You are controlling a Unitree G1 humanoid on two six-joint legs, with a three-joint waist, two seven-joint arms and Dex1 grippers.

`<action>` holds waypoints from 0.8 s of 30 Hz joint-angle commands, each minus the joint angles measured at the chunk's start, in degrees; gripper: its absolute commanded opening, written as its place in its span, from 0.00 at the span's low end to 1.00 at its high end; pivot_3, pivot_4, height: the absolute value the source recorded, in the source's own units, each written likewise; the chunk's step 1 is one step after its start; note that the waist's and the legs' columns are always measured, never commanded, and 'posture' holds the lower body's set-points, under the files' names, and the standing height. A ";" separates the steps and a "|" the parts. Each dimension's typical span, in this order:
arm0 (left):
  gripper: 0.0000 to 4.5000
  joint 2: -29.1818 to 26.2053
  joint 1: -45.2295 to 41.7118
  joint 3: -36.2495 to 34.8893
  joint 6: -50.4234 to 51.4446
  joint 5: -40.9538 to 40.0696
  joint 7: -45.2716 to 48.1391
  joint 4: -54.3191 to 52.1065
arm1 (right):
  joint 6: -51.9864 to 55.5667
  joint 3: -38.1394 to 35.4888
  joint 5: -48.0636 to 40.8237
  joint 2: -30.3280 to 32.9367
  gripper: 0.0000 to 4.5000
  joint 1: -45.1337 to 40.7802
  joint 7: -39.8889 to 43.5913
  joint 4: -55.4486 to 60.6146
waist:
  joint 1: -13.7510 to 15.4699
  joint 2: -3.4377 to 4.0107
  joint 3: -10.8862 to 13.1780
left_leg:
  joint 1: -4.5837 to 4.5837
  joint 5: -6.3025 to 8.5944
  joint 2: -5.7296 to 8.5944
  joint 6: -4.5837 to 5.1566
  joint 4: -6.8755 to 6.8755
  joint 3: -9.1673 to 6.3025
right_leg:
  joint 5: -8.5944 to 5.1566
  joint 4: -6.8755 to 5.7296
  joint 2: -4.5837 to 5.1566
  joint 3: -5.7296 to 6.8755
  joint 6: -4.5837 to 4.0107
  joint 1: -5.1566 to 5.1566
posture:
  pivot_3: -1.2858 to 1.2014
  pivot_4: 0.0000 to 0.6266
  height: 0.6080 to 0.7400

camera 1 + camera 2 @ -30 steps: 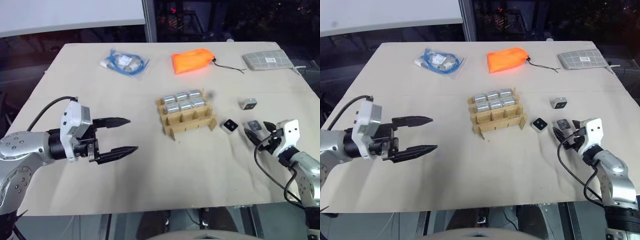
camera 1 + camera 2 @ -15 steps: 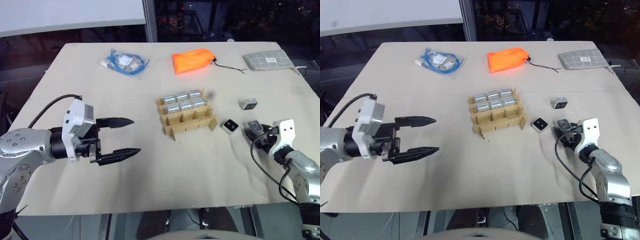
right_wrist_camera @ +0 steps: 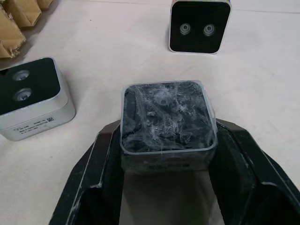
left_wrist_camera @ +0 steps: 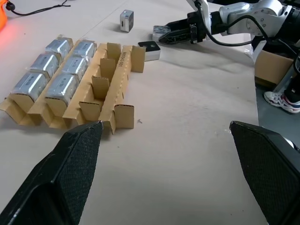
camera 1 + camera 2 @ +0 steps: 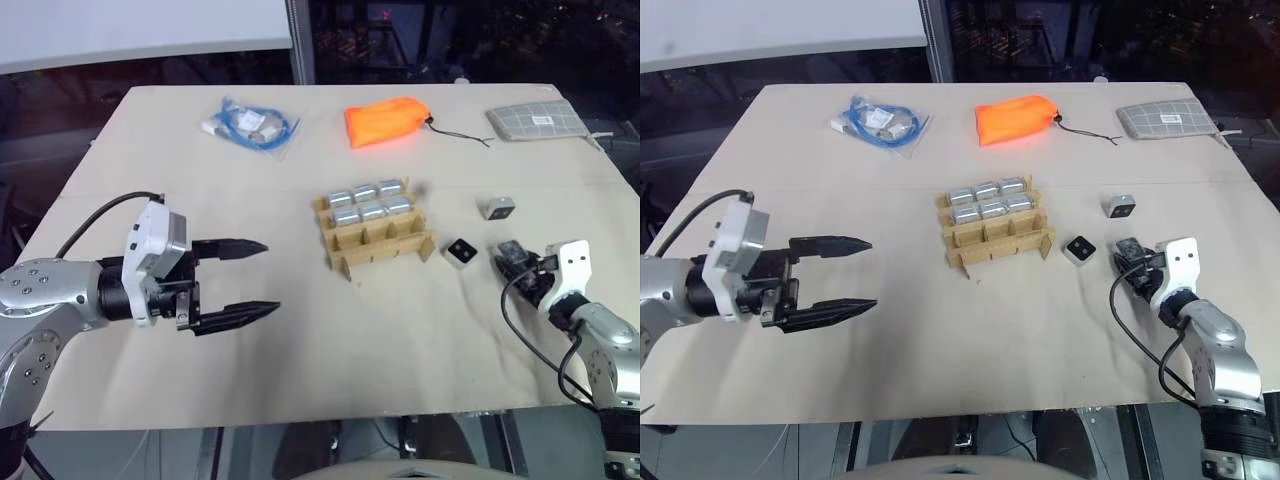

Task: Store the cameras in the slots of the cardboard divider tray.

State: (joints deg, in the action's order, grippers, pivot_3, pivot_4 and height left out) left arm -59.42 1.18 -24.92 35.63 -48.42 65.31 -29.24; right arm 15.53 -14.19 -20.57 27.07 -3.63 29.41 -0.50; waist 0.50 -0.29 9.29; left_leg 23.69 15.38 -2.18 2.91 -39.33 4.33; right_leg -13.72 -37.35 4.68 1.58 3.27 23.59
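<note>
The cardboard divider tray stands at the table's middle, with several silver cameras filling its two far rows and the near row's slots open. To its right a loose camera lies lens-up, and another camera sits farther back. My right gripper is shut on a third camera, wrapped in clear film, its fingers pressed to both sides as it rests on the table. My left gripper hovers open and holding nothing, well left of the tray, pointing toward it.
An orange pouch, a bag of blue cable and a grey gridded pad lie along the far side of the table. The table's right edge runs close behind my right gripper.
My right gripper's fingers have closed in from wide open onto the film-wrapped camera. The left arm has held its place.
</note>
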 commanded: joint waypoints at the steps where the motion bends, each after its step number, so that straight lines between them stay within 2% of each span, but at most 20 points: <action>1: 1.00 0.83 -1.59 -1.05 0.51 -1.62 -1.37 -0.02 | -3.12 -2.45 -1.87 0.61 0.43 -1.16 1.37 4.62 | 0.00 0.00 0.00 | 0.00 0.00 0.00 0.00 0.00 0.00 | 0.00 0.00 0.00 0.00 0.00 0.00 | 0.52 0.24 1.00; 5: 1.00 4.10 -4.60 -0.23 4.48 -5.53 -7.63 1.00 | -0.94 -1.67 -8.09 -0.23 0.43 -2.87 4.34 12.18 | -0.16 0.03 0.02 | 0.00 0.00 -0.04 0.00 0.00 -0.01 | 0.01 -0.04 -0.01 -0.02 0.02 0.02 | 0.52 0.24 1.00; 9: 1.00 7.65 -6.67 1.81 10.35 -11.04 -14.58 0.67 | 0.84 3.29 -10.32 -0.18 0.43 -3.99 7.28 19.68 | -0.26 0.01 0.02 | 0.00 0.00 -0.05 0.00 0.00 -0.04 | 0.02 -0.06 -0.02 -0.02 0.03 0.02 | 0.52 0.24 1.00; 13: 1.00 14.44 -8.00 5.30 13.37 -16.11 -21.81 0.10 | -4.19 13.43 -2.76 -0.43 0.43 -5.90 9.86 23.69 | -0.37 -0.02 0.02 | 0.01 -0.01 -0.05 -0.01 -0.01 -0.06 | 0.02 -0.08 0.01 -0.01 0.03 0.01 | 0.52 0.24 1.00; 15: 1.00 18.62 -8.45 8.91 13.32 -14.64 -26.04 -0.25 | -9.55 19.08 2.88 -0.42 0.43 -7.85 11.88 23.49 | -0.39 -0.06 0.03 | 0.01 -0.01 -0.02 -0.02 -0.03 -0.08 | 0.02 -0.10 0.02 0.00 0.03 0.01 | 0.52 0.24 1.00; 19: 1.00 26.94 -9.81 13.90 15.16 -17.51 -33.30 0.42 | -24.31 27.95 14.17 0.31 0.43 -12.66 16.18 18.88 | -0.43 -0.20 0.07 | 0.00 -0.02 0.06 -0.03 -0.08 -0.07 | 0.03 -0.14 0.02 -0.03 0.03 0.01 | 0.52 0.24 1.00; 24: 1.00 31.08 -10.08 17.89 16.05 -16.53 -36.52 0.83 | -40.30 33.94 23.68 -0.65 0.43 -17.74 16.14 12.16 | -0.56 -0.29 0.05 | -0.01 -0.10 0.07 -0.17 -0.08 -0.12 | 0.03 -0.19 -0.01 0.00 0.02 0.01 | 0.52 0.24 1.00</action>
State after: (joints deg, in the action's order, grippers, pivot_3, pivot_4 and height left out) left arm -28.88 -8.37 -6.95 51.98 -64.36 29.56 -27.93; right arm -19.81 19.13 1.15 26.64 -20.05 45.58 12.00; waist -0.06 -0.58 9.35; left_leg 23.68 15.27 -2.13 2.73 -39.42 4.20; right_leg -13.69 -37.55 4.67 1.59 3.30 23.60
